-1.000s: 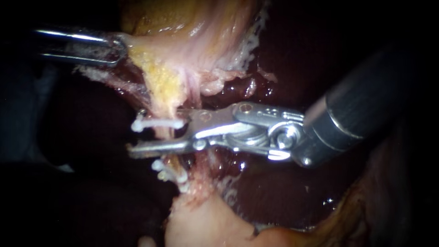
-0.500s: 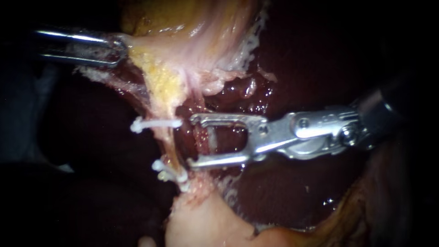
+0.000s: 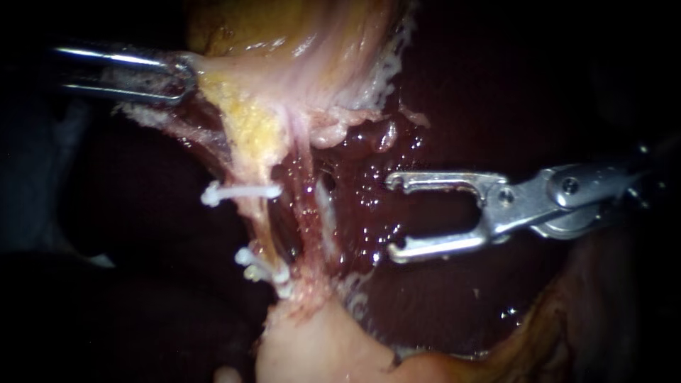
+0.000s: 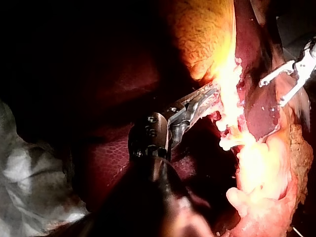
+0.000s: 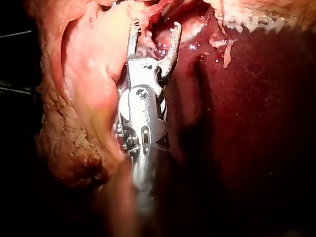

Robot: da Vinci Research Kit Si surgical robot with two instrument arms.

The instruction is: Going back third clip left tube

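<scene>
Dark red, wet liver (image 3: 454, 99) fills the background, with yellow-pink gallbladder tissue (image 3: 284, 42) hanging at the far side. From it the pale, thin left tube (image 3: 257, 223) runs down toward me. Three white plastic clips sit across it: one upper clip (image 3: 241, 191) alone, and a lower pair of clips (image 3: 264, 269) close together on the near side. As far as I can judge, the clipping of this tube is done.

The hand of my right instrument (image 3: 391, 216) stands open. Its two metal jaws are spread with nothing between them, well to the right of the tube, over bare liver and touching no clip. All that is left, I judge, is to draw it clear to the right.

The hand of my left instrument (image 3: 177, 74) is closed on the gallbladder tissue at the far left, holding it taut.
</scene>
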